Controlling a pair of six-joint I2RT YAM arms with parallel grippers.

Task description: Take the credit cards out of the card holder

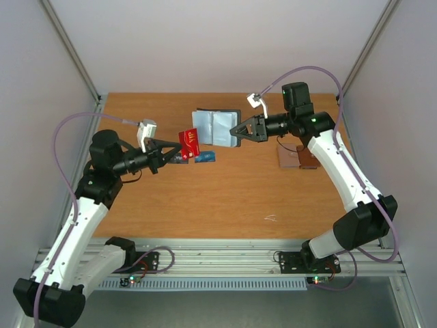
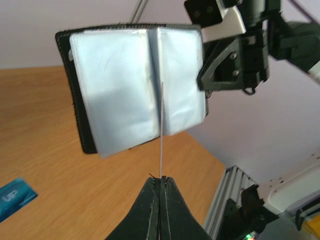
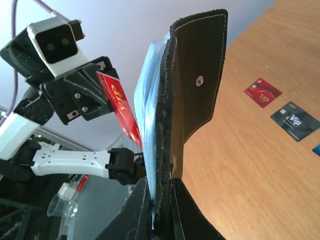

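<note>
Where lettering can be read, it spells VIP: on the black plastic card (image 3: 295, 120) lying flat on the wooden tabletop (image 1: 225, 198) and, it seems, on the bright red plastic card (image 3: 120, 107). The left gripper (image 2: 160, 181) pinches that red card, its jaws closed to the card's thickness. The right gripper (image 3: 160, 185) clamps one edge of the open black folding card holder with pale blue-grey pockets (image 2: 125, 85), held above the far middle, close beside the red card. A dark red card (image 3: 262, 92) lies farther left and a blue card (image 2: 15, 197) nearer the centre.
</note>
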